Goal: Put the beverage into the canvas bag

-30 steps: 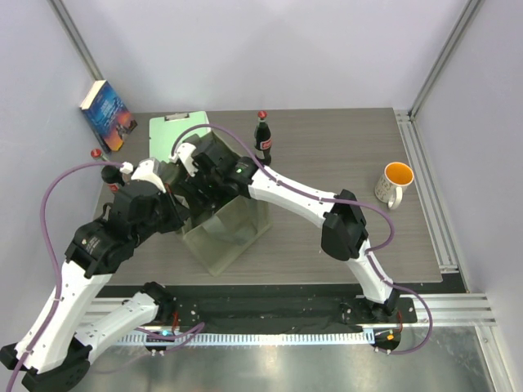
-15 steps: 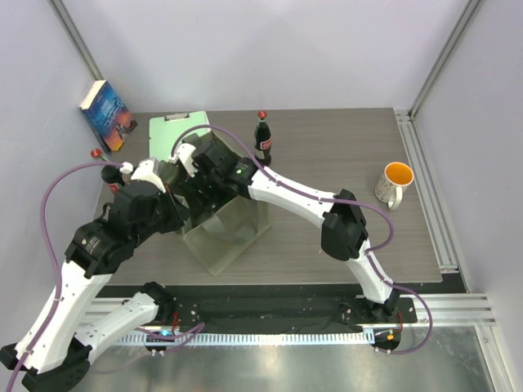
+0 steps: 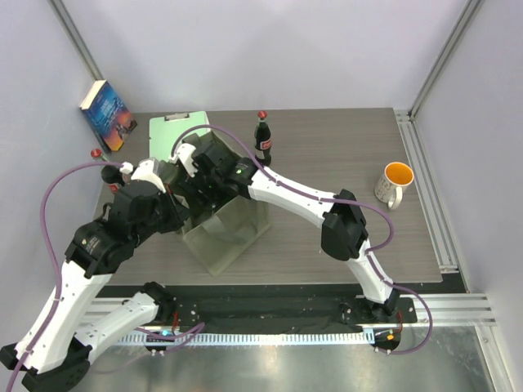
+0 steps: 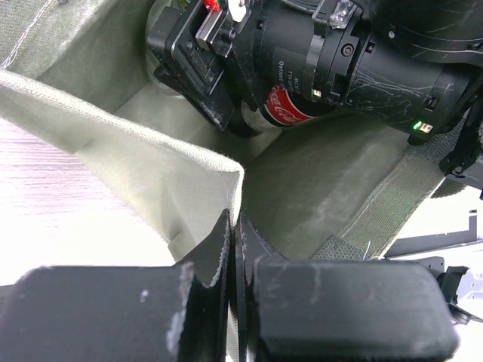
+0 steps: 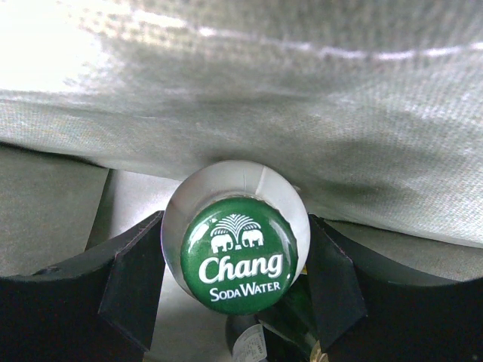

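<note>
The olive-grey canvas bag (image 3: pixel 229 237) stands open in the middle of the table. My left gripper (image 4: pixel 234 226) is shut on the bag's rim, pinching the fabric wall (image 4: pixel 136 143); in the top view it (image 3: pixel 181 214) sits at the bag's left edge. My right gripper (image 5: pixel 235 271) reaches down inside the bag and is shut on the body of a glass bottle with a green Chang soda water cap (image 5: pixel 238 255). In the left wrist view a cola bottle (image 4: pixel 290 105) with a red label shows inside the bag behind the right gripper (image 4: pixel 215 75).
A dark cola bottle (image 3: pixel 262 140) with a red cap stands behind the bag. A mint-green clipboard (image 3: pixel 172 132) and a book (image 3: pixel 106 114) lie at the back left. Another red-capped bottle (image 3: pixel 105 167) is at the left edge. An orange-lined mug (image 3: pixel 396 184) stands at the right.
</note>
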`<control>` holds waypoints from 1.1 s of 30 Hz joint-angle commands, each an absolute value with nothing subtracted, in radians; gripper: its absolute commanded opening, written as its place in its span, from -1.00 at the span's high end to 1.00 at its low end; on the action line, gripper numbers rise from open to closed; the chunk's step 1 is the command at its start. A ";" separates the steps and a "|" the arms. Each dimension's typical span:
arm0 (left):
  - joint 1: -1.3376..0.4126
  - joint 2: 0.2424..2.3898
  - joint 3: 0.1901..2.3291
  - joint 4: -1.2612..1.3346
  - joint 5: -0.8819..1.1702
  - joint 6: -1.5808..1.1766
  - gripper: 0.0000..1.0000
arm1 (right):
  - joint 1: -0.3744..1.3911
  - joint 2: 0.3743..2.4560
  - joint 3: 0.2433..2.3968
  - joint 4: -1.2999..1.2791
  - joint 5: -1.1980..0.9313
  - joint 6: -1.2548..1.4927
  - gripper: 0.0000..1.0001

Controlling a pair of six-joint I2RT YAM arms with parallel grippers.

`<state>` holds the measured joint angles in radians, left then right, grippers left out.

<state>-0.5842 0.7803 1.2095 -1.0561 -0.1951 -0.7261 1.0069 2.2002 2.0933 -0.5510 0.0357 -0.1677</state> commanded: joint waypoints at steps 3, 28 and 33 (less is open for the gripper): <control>-0.586 0.761 1.249 -1.029 -0.187 -0.735 1.00 | 1.005 2.123 2.097 -0.477 0.063 -0.167 -0.42; -0.586 0.744 1.241 -1.040 -0.192 -0.741 1.00 | 1.006 2.039 2.097 -0.431 0.095 -0.127 -0.53; -0.586 0.744 1.238 -1.040 -0.190 -0.742 1.00 | 1.006 2.026 2.095 -0.433 0.086 -0.127 -0.52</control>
